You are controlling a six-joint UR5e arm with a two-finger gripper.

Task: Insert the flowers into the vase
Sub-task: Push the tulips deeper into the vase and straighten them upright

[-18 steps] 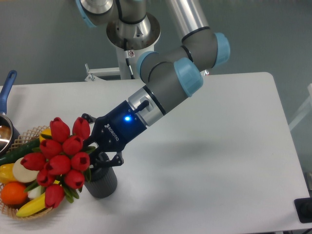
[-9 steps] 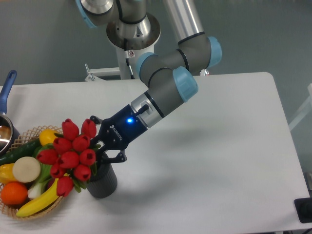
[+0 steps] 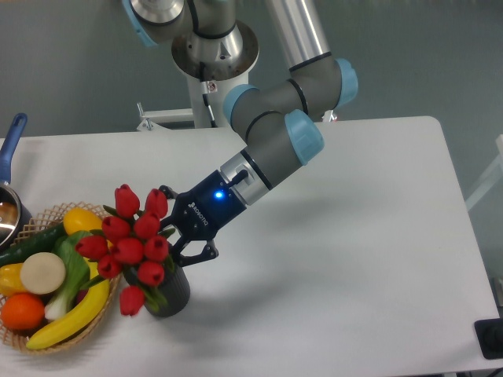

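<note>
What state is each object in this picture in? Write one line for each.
flowers: bunch leaning left over the vase mouth, stems hidden
vase: upright on the table, mouth covered by the blooms
gripper: right beside the bunch; fingertips hidden, grip unclear
wicker basket: on the table's left edge, filled with fruit and vegetables
blue-handled pot: upright at the left edge, partly out of frame
</note>
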